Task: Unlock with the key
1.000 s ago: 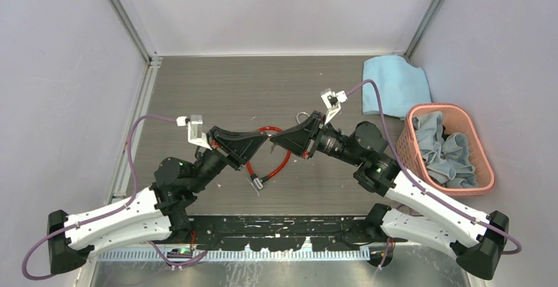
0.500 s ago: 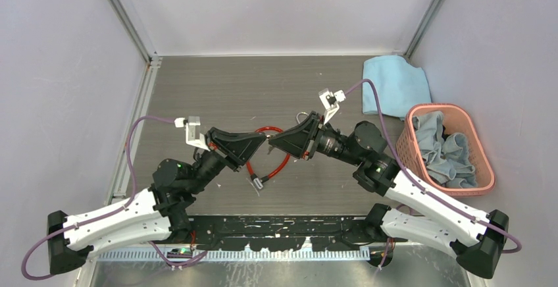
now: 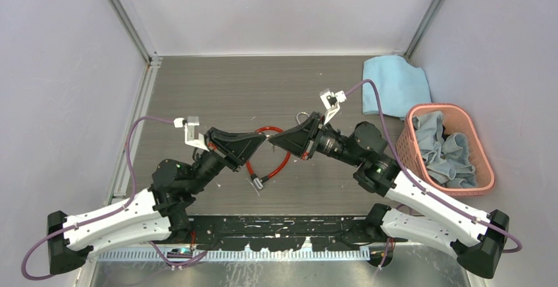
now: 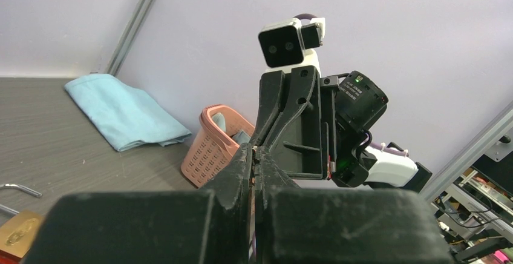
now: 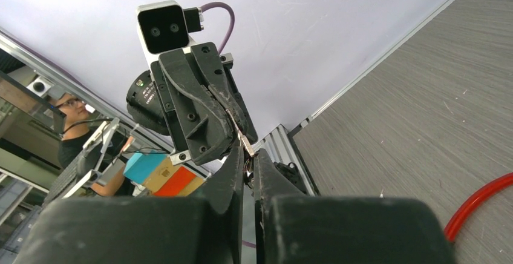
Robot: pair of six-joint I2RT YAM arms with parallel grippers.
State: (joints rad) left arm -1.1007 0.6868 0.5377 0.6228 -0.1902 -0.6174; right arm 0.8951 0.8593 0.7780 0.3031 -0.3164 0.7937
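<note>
My left gripper and right gripper meet tip to tip above the middle of the table. In the right wrist view a thin silvery key runs from the left gripper's shut fingers down into my right gripper, whose jaws are shut on its ring. In the left wrist view my left gripper is shut, with a sliver of metal at its tips. The brass padlock lies on the table. Only its shackle shows from above. The red cable lock loops below the grippers.
A blue cloth lies at the back right. A pink basket of cloths stands at the right edge. The cable lock's metal end lies in front of the left gripper. Walls enclose the back and both sides.
The left gripper has stayed in place. Both grippers stay shut, tip to tip.
</note>
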